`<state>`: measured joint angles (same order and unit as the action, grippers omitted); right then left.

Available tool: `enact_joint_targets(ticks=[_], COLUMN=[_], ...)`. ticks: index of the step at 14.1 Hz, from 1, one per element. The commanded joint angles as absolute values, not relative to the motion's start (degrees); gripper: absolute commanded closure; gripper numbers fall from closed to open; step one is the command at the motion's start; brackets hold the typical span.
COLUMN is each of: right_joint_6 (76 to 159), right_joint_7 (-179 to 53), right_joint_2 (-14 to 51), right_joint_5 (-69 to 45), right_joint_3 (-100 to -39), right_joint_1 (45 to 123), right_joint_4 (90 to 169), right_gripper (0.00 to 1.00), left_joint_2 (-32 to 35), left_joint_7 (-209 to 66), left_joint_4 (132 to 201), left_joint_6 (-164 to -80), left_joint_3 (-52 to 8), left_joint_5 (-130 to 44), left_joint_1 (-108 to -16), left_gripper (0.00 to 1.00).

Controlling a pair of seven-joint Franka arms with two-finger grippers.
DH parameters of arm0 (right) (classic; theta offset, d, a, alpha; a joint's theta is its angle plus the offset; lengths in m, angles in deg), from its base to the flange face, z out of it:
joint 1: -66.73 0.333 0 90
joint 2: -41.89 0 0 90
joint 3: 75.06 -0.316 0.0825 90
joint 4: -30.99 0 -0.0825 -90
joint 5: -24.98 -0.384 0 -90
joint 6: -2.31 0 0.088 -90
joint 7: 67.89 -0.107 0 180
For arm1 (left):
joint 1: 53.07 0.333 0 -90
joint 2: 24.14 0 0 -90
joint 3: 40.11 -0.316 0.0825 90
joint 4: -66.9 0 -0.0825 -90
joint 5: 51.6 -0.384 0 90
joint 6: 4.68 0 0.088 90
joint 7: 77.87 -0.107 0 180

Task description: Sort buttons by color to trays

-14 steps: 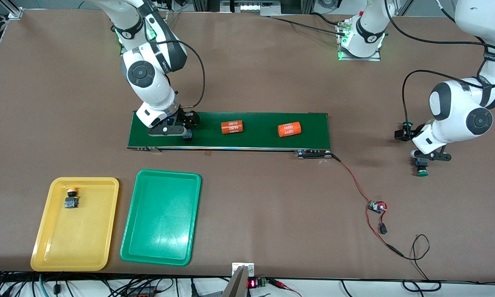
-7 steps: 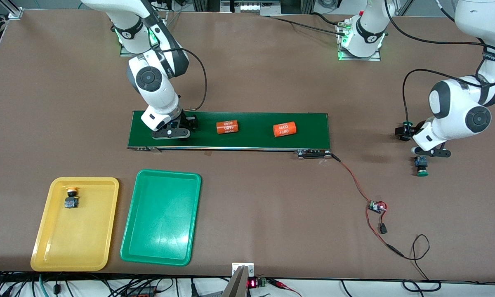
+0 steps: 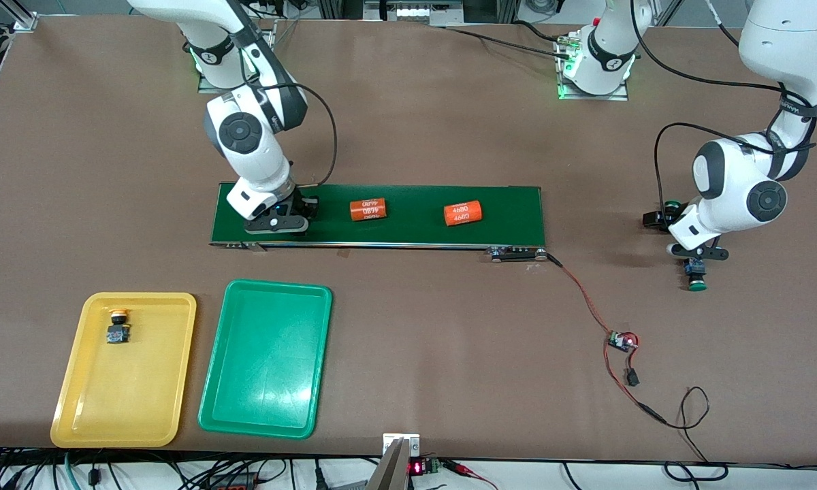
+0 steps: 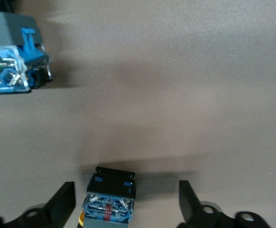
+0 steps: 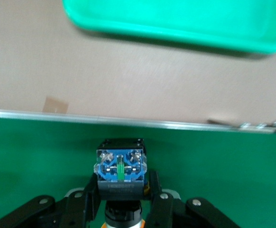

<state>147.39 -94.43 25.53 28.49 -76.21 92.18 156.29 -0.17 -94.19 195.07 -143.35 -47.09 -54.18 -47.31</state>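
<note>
Buttons are scattered across a brown table, waiting to be sorted by cap color into a yellow tray [image 3: 75,408] and a green tray [image 3: 265,422] that lie side by side near the front camera, toward the right arm's end. One yellow-capped button [image 3: 117,327] already lies in the yellow tray; the green tray holds nothing.

On the dark-green conveyor belt [image 3: 510,207], at the end nearest the right arm, the right gripper [image 5: 124,202] has its fingers pressed against the sides of a button [image 5: 121,172] with a blue, green-lit body. Its cap color is hard to read, so there is a risk of it landing in the wrong tray. The fingers grip low on the body, so it could also twist or slip out during the lift. Two orange cylinders [image 3: 368,209] [image 3: 463,213] lie on the belt beside it, farther along toward the left arm, and could be knocked by a careless swing.

Toward the left arm's end of the table, the left gripper [image 4: 127,209] straddles another button [image 4: 110,194] lying on the bare table, fingers apart and not touching it. The button lies closer to one finger [image 4: 64,204], so closing unevenly may shove or tip it. A green-capped button [image 3: 697,275] rests nearby, close enough to be bumped
</note>
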Motion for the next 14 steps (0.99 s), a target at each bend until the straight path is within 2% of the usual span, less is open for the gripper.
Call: enact_joint_targets(ticks=[1, 2, 3, 5, 8, 14], right_joint_6=[137.62, 134.1, 131.8, 128.36, 128.52, 129.49], right_joint_7=[-85.69, -83.03, -81.62, -76.97, -65.19, -56.82], right_joint_2=[27.57, 27.57, 27.31, 26.08, 22.49, 7.72], right_joint_5=[28.59, 28.41, 28.41, 28.84, 28.14, 28.49], right_joint_3=[-74.98, -74.98, -74.98, -75.06, -75.06, -74.98], right_joint_1=[87.06, 84.95, 82.84, 78.36, 71.68, 64.54], right_joint_4=[149.24, 146.24, 143.52, 139.64, 135.59, 121.27], right_gripper=[1.0, 1.0, 1.0, 1.0, 1.0, 1.0], left_joint_2=[-0.76, -0.94, -1.11, -1.38, -3.57, -7.61], left_joint_7=[-99.91, -100.89, -101.24, -101.25, -100.99, -100.11], left_joint_4=[195.22, 195.22, 195.13, 195.13, 194.35, 186.53], left_joint_6=[-142.67, -141.19, -139.78, -138.37, -133.99, -120.1], left_joint_3=[-47.58, -47.58, -47.58, -47.58, -47.58, -44.51], left_joint_5=[-54.41, -54.41, -54.41, -54.41, -54.41, -53.36], left_joint_1=[-47.09, -47.01, -47.0, -46.92, -46.92, -47.62], left_gripper=[0.57, 0.69, 0.74, 0.76, 0.86, 0.91])
